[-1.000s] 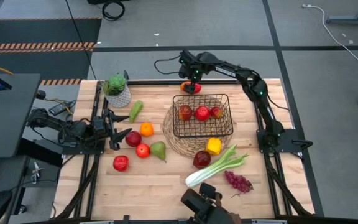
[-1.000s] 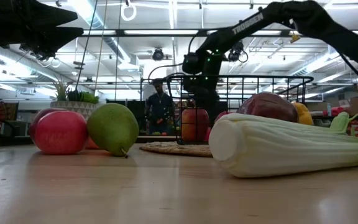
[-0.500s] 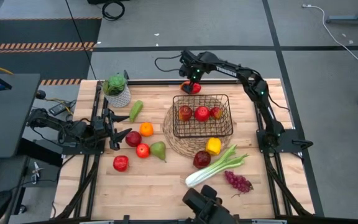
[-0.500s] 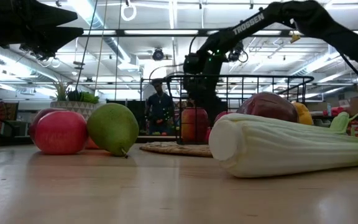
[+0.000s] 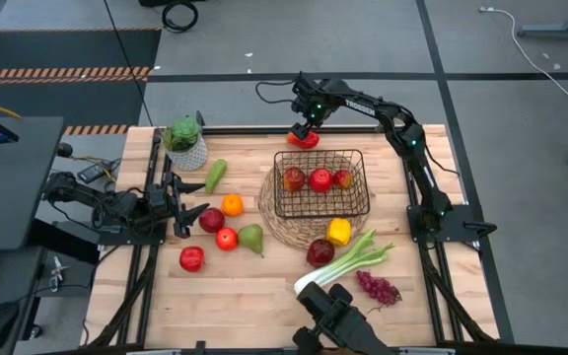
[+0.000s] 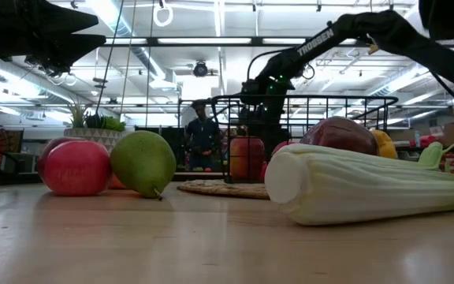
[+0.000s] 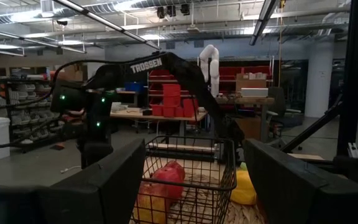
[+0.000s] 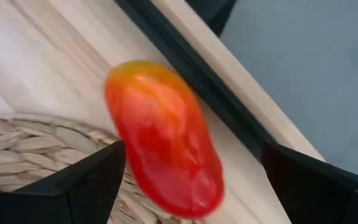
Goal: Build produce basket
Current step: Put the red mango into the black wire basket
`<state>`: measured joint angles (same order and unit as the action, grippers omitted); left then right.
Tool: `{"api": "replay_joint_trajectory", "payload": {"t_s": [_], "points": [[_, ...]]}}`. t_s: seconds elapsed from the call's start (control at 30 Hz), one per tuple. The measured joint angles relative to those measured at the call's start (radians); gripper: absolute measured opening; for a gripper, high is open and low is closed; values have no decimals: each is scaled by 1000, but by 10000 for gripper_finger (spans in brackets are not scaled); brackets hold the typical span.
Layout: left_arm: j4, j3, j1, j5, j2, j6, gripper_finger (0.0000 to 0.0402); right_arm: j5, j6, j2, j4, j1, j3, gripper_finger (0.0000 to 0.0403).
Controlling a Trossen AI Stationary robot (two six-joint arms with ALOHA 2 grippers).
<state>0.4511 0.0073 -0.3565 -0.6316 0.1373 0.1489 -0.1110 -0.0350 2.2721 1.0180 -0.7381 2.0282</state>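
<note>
The red pepper (image 5: 303, 139) lies at the table's far edge, one end on the straw mat's rim, as the right wrist view (image 8: 163, 137) shows. My right gripper (image 5: 307, 124) hangs over it, open, one finger on each side and not touching. The black wire basket (image 5: 321, 207) stands on the mat with three red apples (image 5: 320, 179) inside. Apples, an orange (image 5: 232, 204) and a pear lie left of the mat. A yellow pepper (image 5: 338, 231), celery (image 5: 348, 264) and grapes (image 5: 378, 288) lie toward the near edge. My left gripper (image 5: 187, 200) waits open at the left edge.
A potted plant (image 5: 185, 143) stands at the far left corner, with a long green vegetable (image 5: 215, 175) beside it. A dark frame rail (image 8: 229, 112) runs along the far edge just behind the red pepper. A dark device (image 5: 338, 320) sits at the near edge. A person (image 6: 203, 134) stands in the room beyond.
My right gripper has shifted a little toward the table's right above the red pepper, and its wrist has turned slightly. The pepper has stayed in place.
</note>
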Motion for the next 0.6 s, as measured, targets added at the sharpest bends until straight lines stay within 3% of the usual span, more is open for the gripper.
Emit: {"api": "replay_joint_trajectory", "payload": {"t_s": [0.6], "points": [[0, 0, 0, 0, 0, 0, 282, -11, 116, 19, -20, 9, -17, 377]]}}
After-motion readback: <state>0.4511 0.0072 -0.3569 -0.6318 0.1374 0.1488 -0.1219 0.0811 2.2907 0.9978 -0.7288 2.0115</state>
